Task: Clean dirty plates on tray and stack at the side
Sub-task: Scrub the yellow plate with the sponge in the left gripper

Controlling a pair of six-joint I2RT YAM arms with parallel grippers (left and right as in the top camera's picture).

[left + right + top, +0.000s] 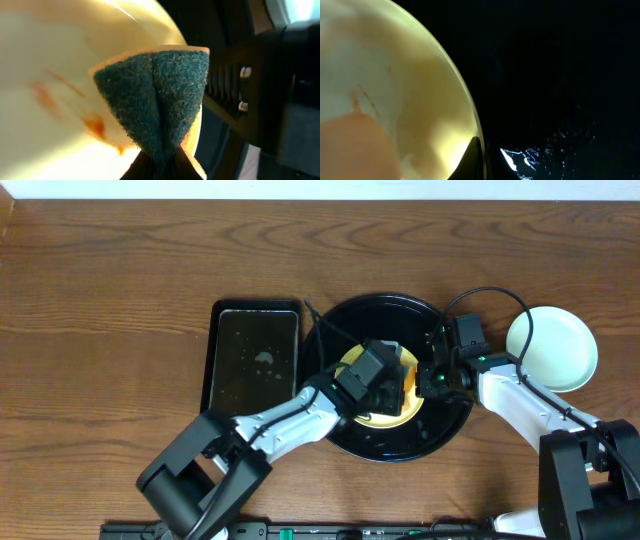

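The pale yellow plate (392, 416) lies in the round black tray (400, 315), mostly hidden under my left gripper (385, 378). That gripper is shut on a sponge (155, 100) with a green scrub face, pressed on the plate (50, 60) beside orange-red smears (95, 127). My right gripper (436, 378) is shut on the plate's right rim; in the right wrist view a finger (478, 152) pinches the rim of the smeared plate (395, 75). A white plate (552, 348) sits on the table to the right of the tray.
A rectangular black tray (252, 355) with water drops lies left of the round tray. The round tray's wet black floor (560, 75) shows beside the plate. Cables run over the tray's right side (480, 295).
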